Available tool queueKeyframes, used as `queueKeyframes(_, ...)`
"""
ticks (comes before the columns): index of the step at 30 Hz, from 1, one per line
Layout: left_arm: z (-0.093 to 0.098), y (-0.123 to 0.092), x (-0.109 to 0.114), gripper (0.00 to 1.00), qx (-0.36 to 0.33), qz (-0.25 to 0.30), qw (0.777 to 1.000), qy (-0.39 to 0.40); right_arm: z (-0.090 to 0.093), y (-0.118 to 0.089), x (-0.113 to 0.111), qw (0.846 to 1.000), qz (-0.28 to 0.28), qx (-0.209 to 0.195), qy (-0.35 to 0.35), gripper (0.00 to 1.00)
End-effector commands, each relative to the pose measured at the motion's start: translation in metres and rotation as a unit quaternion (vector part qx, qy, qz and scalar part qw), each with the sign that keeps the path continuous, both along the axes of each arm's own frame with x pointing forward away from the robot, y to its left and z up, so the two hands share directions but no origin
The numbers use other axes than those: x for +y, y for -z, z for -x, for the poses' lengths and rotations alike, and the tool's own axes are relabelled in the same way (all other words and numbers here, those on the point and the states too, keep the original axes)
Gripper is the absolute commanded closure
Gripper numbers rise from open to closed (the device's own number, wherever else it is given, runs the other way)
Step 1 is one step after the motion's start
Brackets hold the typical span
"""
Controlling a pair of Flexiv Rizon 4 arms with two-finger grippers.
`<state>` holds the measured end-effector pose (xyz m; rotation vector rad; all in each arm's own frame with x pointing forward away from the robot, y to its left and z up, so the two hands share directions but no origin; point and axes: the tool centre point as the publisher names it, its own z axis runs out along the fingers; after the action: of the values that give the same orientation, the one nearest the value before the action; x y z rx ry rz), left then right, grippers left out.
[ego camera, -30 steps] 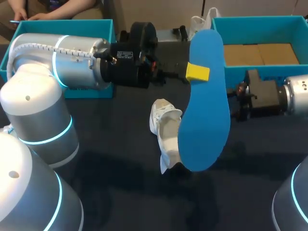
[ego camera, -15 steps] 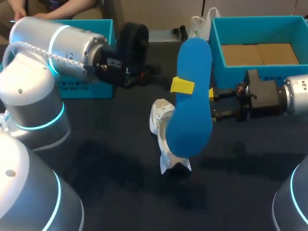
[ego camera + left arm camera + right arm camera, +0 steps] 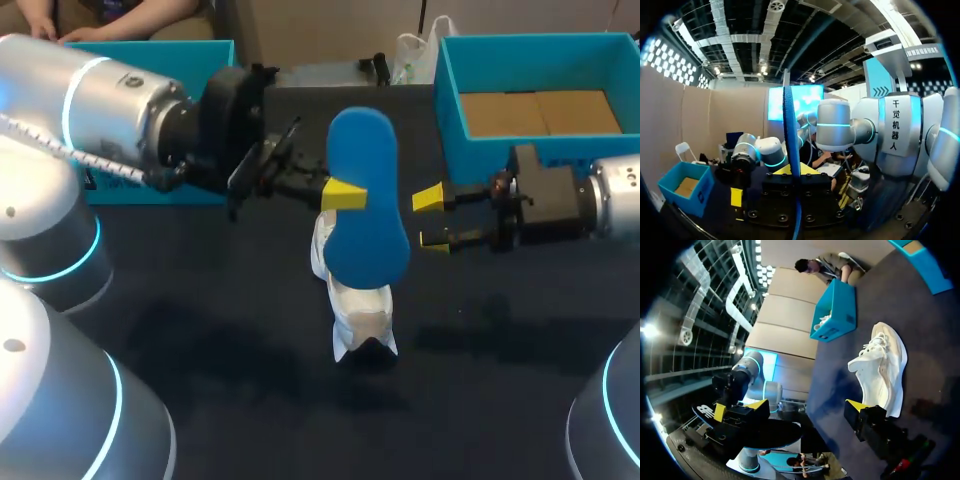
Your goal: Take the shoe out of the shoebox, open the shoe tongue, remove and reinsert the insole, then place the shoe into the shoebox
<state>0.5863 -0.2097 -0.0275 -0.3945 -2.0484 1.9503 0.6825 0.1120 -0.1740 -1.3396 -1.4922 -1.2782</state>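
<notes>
Head view, frame centre: the blue insole point(image 3: 365, 195) stands upright, clamped by our left fingers point(image 3: 345, 193). Only one yellow tip shows on its face; the other is hidden behind it. The insole covers most of the white shoe point(image 3: 358, 318) on the dark table point(image 3: 230, 380).

Left wrist view shows the insole point(image 3: 790, 125) edge-on, a thin blue line rising between the fingers.

Only the right wrist view shows the whole shoe point(image 3: 885, 367), laces visible, just ahead of our right fingers point(image 3: 857, 406). These are spread apart and hold nothing.

The teal shoebox point(image 3: 447, 90) sits upper right, cut off by the frame edge.
</notes>
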Motion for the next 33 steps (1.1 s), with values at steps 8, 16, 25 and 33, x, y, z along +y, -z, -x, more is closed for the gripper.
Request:
queueKeyframes(8, -0.005, 0.025, 0.02, 1.0, -0.311, 0.022, 0.95, -0.009, 0.001, 0.0, 0.001, 1.0, 0.0, 0.0, 0.001, 0.0)
queueKeyframes(16, -0.014, 0.042, 0.026, 1.0, -0.431, 0.059, 0.898, -0.068, 0.001, 0.0, 0.001, 1.0, 0.0, 0.0, 0.001, 0.0)
queueKeyframes(25, -0.02, 0.038, 0.026, 1.0, -0.408, 0.068, 0.905, -0.1, 0.001, 0.0, 0.001, 1.0, 0.0, 0.0, 0.001, 0.0)
queueKeyframes(33, -0.02, 0.038, 0.026, 1.0, -0.408, 0.068, 0.905, -0.1, 0.001, 0.0, 0.001, 1.0, 0.0, 0.0, 0.001, 0.0)
